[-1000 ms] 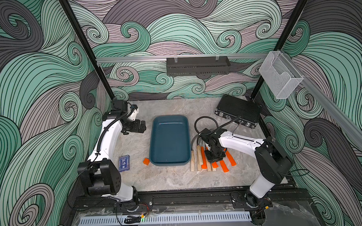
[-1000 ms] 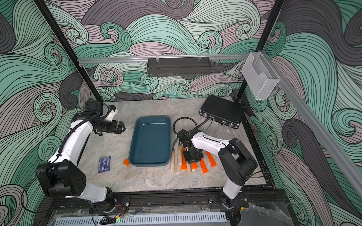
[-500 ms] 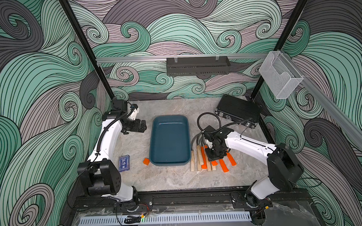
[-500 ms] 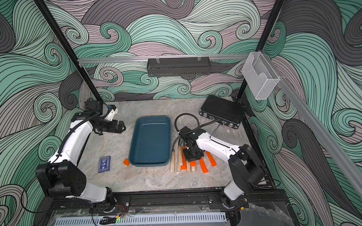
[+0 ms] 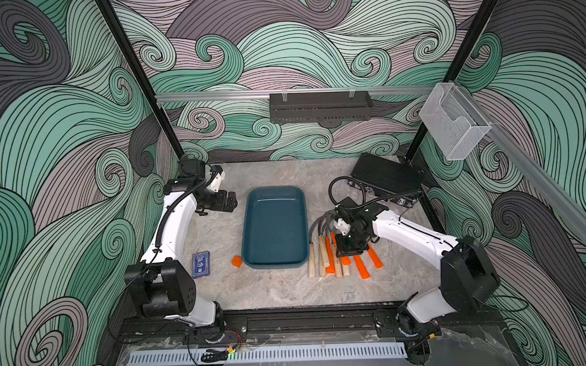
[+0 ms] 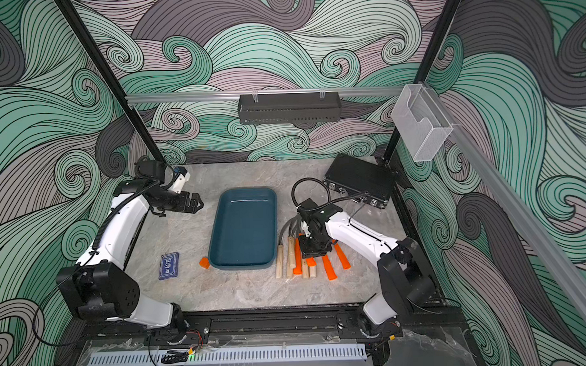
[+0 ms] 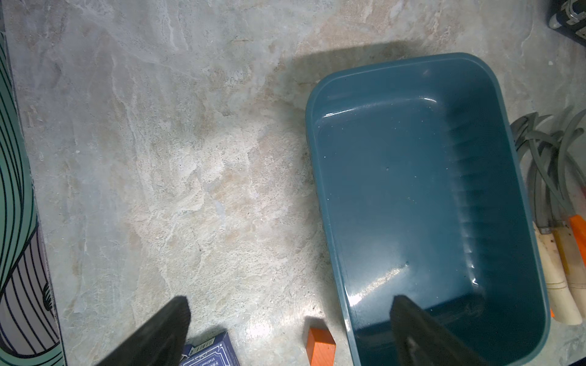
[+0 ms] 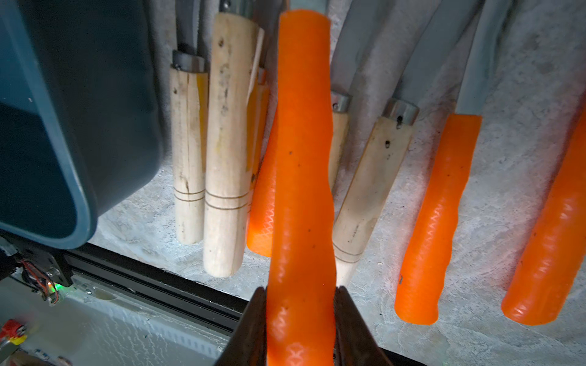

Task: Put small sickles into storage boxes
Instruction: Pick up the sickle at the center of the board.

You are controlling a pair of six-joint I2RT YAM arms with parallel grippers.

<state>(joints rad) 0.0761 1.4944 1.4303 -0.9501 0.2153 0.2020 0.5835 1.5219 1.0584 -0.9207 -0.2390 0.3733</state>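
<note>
Clamping the butt end of one small sickle with a tapered orange handle and a thin grey blade point(image 8: 301, 190) between the dark fingers point(image 8: 252, 326) of the right gripper point(image 8: 300, 290). Seemingly raised a little off the row, judging from the right wrist view: drawn large there and overlapping the handles beneath. Mostly hidden under the black gripper body in both top views.

Leaving the other small sickles point(image 5: 321, 258) flat on the grey marbled tabletop point(image 5: 278, 291), side by side, pale wooden handles mixed with orange ones, butts toward the robot's base and curved blades point(image 5: 317, 223) toward the back wall.

Nothing yet in the shallow rectangular dark teal-blue plastic tray point(image 5: 275, 231). Set just beside the outermost wooden handle, to the left of the held sickle, toward the left arm. Long axis front to back, roughly parallel to the held handle. Calls, probably, for a short sideways carry leftward over the rim, with little or no turning of the wrist. Worth minding the hooked blade, cut off in the wrist view: likely to snag neighbouring blades on the way up.

Holding the left gripper point(image 7: 290, 304) over bare table on the tray's other side, near its back corner, jaws spread wide, nothing between them. Farther from the sickles than the right: probably no part in this carry.
</note>
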